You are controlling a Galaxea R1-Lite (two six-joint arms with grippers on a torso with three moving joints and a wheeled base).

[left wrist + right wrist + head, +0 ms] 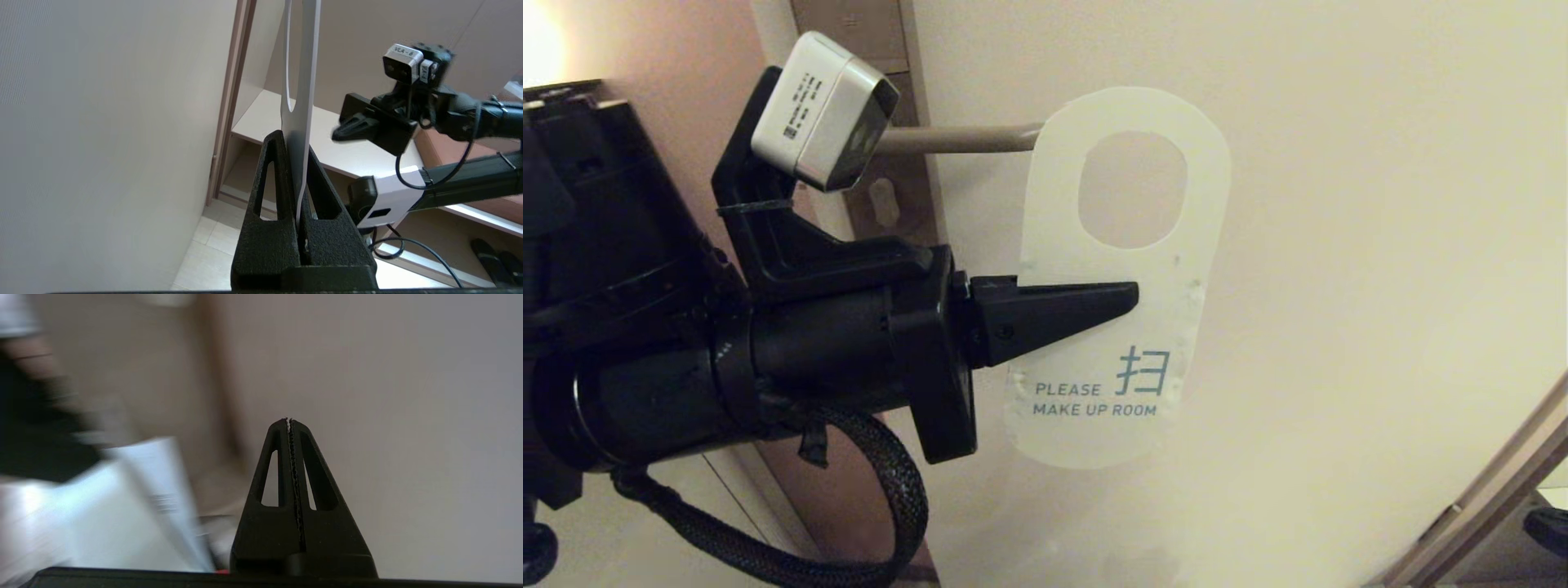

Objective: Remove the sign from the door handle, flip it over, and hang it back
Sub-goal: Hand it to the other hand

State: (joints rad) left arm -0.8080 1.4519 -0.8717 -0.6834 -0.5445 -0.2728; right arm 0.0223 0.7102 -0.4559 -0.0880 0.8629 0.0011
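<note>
A pale door fills the scene before me, its frame on the left. My left gripper reaches in from the left, its fingers pinching the sign at mid-height. The sign's white "PLEASE MAKE UP ROOM" side faces me, just right of the door handle, whose tip it covers. My right gripper, pressed together on nothing, hangs apart on the right.

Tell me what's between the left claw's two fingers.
The sign, edge-on, is pinched between the left claw's fingers; the left wrist view shows this.
</note>
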